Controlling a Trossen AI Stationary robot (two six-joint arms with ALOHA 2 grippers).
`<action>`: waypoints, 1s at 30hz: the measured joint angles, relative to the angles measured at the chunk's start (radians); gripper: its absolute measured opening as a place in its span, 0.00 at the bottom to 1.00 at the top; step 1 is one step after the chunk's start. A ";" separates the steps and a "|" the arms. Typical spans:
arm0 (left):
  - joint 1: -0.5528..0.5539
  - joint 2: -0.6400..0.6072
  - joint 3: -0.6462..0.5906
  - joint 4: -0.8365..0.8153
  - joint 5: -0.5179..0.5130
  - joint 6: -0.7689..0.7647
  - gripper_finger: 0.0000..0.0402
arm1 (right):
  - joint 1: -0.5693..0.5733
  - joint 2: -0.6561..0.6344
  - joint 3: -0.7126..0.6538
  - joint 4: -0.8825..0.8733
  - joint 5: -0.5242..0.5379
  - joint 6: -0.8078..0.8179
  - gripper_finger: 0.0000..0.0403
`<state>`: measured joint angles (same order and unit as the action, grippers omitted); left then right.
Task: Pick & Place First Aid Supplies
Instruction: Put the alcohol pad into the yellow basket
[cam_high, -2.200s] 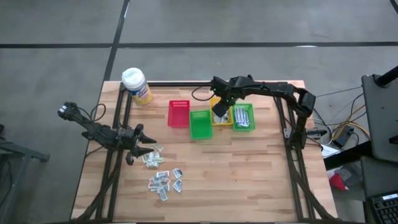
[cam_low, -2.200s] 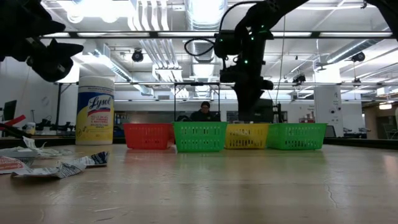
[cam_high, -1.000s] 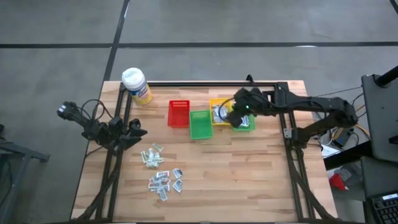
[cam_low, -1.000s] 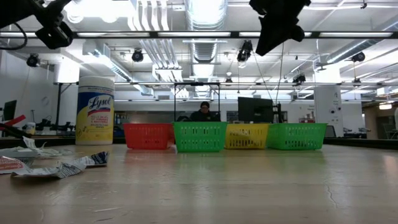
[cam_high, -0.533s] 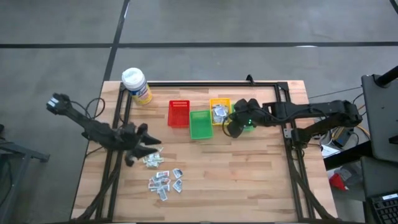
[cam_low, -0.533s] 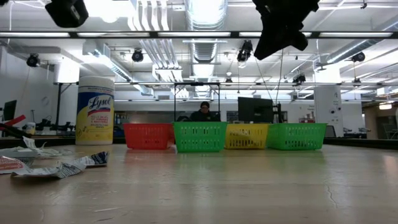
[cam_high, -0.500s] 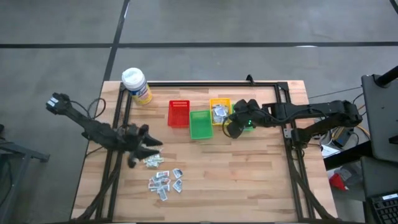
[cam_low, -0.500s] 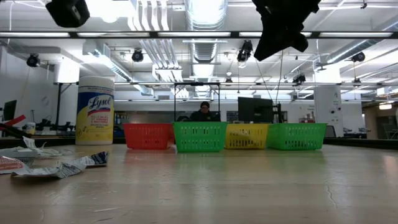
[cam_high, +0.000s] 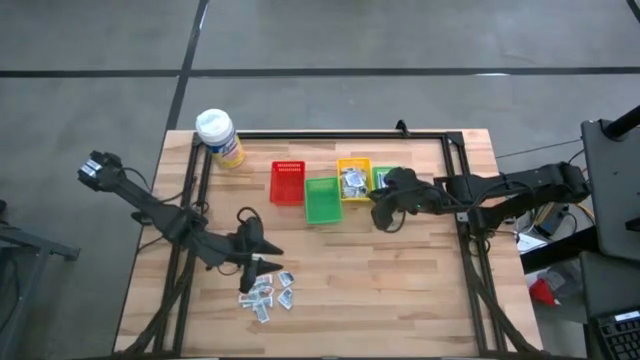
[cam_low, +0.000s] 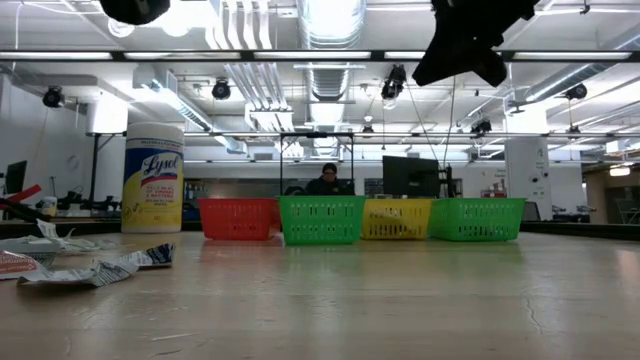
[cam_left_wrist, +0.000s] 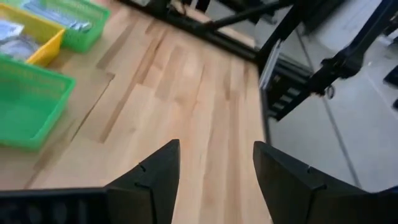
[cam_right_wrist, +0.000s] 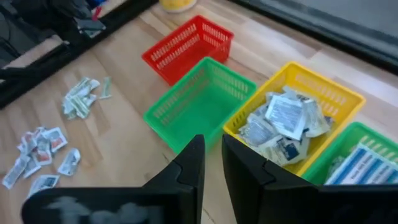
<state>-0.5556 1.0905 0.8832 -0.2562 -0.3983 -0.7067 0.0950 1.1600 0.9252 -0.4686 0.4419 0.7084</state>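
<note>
Inspector A: Where did the left gripper (cam_high: 262, 250) stand?

Inspector B: Above the front of the table (cam_high: 400, 290), directly over the loose packets (cam_high: 265, 293), which lay spread on the wood just under and in front of its tip. Its fingers (cam_left_wrist: 155, 177) were partly open with only bare planks between them. Nothing was held.

Inspector A: And the right gripper (cam_high: 385, 217)?

Inspector B: Raised clear of the surface, just in front of the row of bins. Its fingers (cam_right_wrist: 189, 163) stood nearly together with a narrow slit between them, empty. Ahead of it lay the green bin (cam_right_wrist: 199, 99), the red bin (cam_right_wrist: 188, 46) beyond that, and to one side the yellow bin (cam_right_wrist: 336, 93), which held a heap of silvery wrappers (cam_right_wrist: 283, 124).

Inspector A: Any other supplies sorted?

Inspector B: Blue-striped strips (cam_right_wrist: 360, 168) lay in the second green bin (cam_high: 381, 177), past the yellow one. A wipes canister (cam_high: 220, 137) stood at the far corner, well away from both grippers.
</note>
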 joint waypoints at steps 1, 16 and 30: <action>0.000 0.013 0.007 0.008 0.000 -0.003 0.49 | 0.005 -0.004 -0.001 0.004 0.012 0.000 0.13; 0.000 0.181 0.016 0.030 0.112 -0.079 0.49 | 0.028 -0.026 -0.002 0.015 0.034 -0.012 0.13; 0.005 0.393 0.043 -0.089 0.155 -0.053 0.49 | 0.028 -0.026 -0.002 0.011 0.029 -0.016 0.13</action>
<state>-0.5510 1.4840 0.9259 -0.3453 -0.2436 -0.7600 0.1226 1.1343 0.9234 -0.4580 0.4712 0.6919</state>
